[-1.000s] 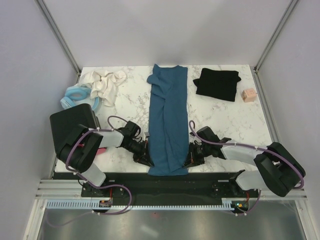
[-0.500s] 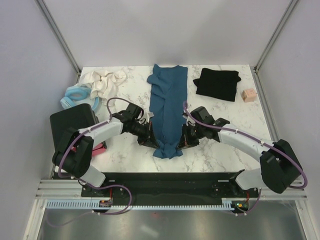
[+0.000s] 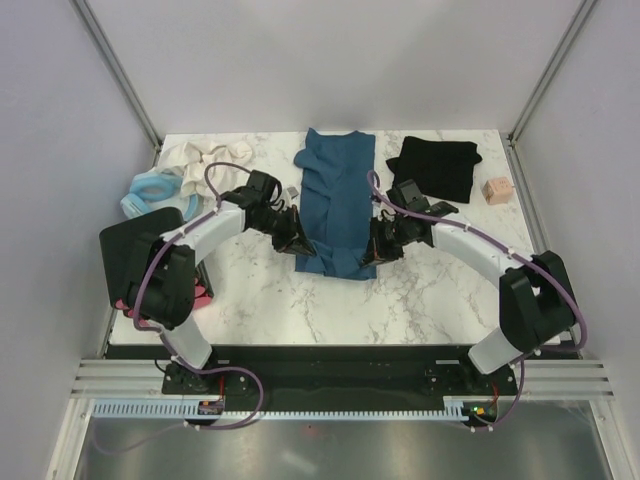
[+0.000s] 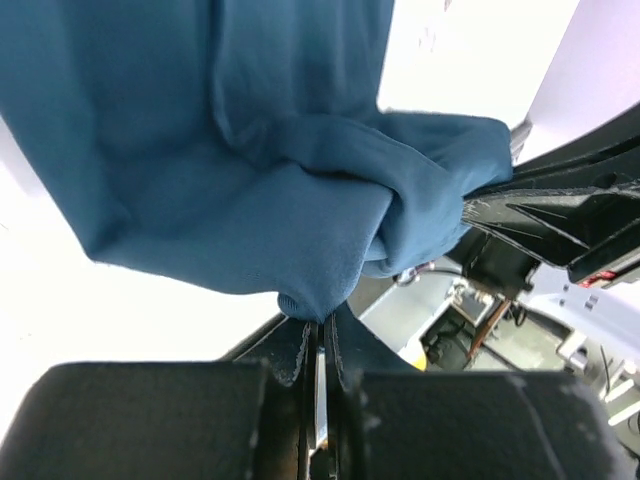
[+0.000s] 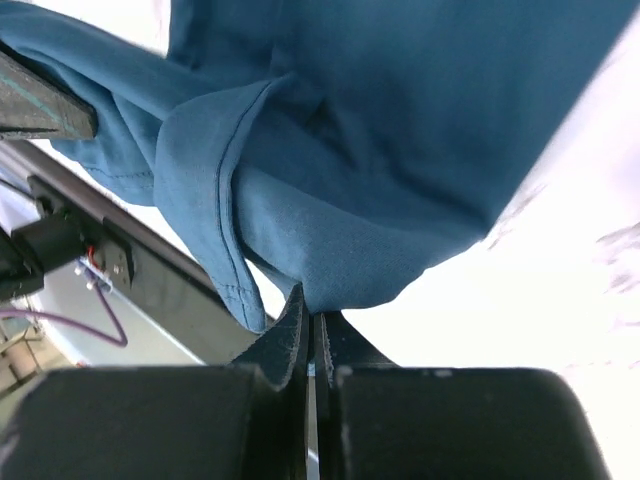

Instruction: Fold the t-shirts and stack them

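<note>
1. No text, label, brand or number can be read in any view.
2. teal-blue t-shirt [image 3: 338, 200] and black t-shirt [image 3: 436, 168]: plain fabric, nothing printed that shows.
3. pink cube [image 3: 496, 190]: faces too small to read.

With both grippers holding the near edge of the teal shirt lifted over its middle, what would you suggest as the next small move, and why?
Probably carry the hem of the teal shirt toward its far end, both arms together. The left gripper and right gripper are each shut on a corner of it, and the lifted edge sits well short of that end.
</note>
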Controlling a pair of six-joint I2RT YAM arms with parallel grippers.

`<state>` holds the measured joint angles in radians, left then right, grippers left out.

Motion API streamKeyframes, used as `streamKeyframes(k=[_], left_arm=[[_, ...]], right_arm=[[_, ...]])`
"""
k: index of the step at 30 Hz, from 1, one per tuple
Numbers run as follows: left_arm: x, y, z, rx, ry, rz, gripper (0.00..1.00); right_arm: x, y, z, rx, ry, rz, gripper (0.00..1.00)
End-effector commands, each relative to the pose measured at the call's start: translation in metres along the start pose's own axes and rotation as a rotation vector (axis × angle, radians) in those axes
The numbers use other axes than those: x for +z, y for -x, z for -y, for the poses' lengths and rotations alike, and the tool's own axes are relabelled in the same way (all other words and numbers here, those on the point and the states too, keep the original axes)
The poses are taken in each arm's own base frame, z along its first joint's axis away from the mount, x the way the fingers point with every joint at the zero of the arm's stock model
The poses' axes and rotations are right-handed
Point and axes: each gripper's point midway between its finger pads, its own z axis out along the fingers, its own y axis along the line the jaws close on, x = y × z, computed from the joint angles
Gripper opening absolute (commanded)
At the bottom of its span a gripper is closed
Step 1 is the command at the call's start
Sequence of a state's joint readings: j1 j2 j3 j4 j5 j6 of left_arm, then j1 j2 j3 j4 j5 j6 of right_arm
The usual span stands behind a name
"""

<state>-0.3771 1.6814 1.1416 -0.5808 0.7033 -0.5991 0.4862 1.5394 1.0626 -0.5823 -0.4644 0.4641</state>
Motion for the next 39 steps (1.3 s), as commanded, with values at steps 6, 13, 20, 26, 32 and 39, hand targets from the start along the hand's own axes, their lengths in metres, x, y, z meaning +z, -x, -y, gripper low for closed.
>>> streamKeyframes(k=[6,13,20,26,32,39], left_arm=[[-0.002,0.082,0.007,0.054,0.041,0.098,0.02],[-0.004,0.121,0.011,0.06,0.056,0.133,0.02],[0.006,0.141,0.001,0.056,0.063,0.122,0.02],[0.025,0.158,-0.012,0.044,0.073,0.106,0.02],[0.033,0.173,-0.016,0.037,0.083,0.121,0.02],[0.031,0.187,-0.013,0.039,0.088,0.152,0.02]], right_arm=[[0.007,0.08,0.011,-0.071,0.001,0.052,0.0],[0.028,0.121,0.015,-0.084,0.015,0.039,0.0],[0.031,0.148,0.023,-0.064,0.003,0.067,0.0],[0.031,0.164,0.029,-0.043,-0.001,0.092,0.0],[0.048,0.168,0.042,-0.022,-0.006,0.069,0.02],[0.059,0.177,0.043,-0.008,0.015,0.07,0.0]])
